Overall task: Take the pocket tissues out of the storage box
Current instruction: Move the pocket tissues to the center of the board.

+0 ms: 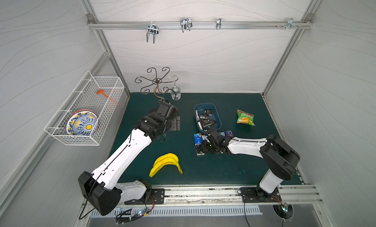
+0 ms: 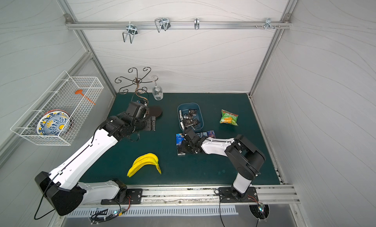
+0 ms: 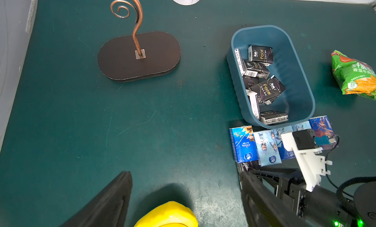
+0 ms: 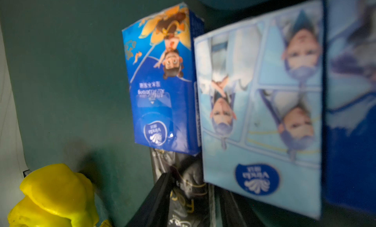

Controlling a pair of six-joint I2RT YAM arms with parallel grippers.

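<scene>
A: What is shown of the right gripper (image 4: 193, 187)?

B: It is held low over the mat (image 1: 223, 171), with its jaws set either side of a black packet (image 4: 189, 171) lying flat there. Whether that packet is clamped or merely straddled cannot be told, as the view is blurred at the tips.

A: And the left gripper (image 3: 186, 173)?

B: Its jaws are spread wide and nothing is held between them. It is kept well apart from the box (image 3: 295, 77), over bare mat between the stand (image 3: 140, 55) and the bananas (image 1: 165, 163).

A: What has been taken out, as far as can be seen?

B: A row of blue packets (image 3: 267, 148) is laid on the mat just beside the box's near end. A dark blue one (image 3: 243, 144) is at one end and a purple-blue one (image 3: 321, 128) at the other. The middle of the row is partly hidden by the right wrist. The black packet at the jaws is also outside, on the side of the row away from the box.

A: What is left?

B: Several black packets (image 3: 266, 89) are seen inside the box, some flat, some tipped on edge against the wall. No coloured packet is seen among them. The task is judged to be roughly half done: the box is not yet emptied, and the black packets are to be lifted out one by one.
</scene>
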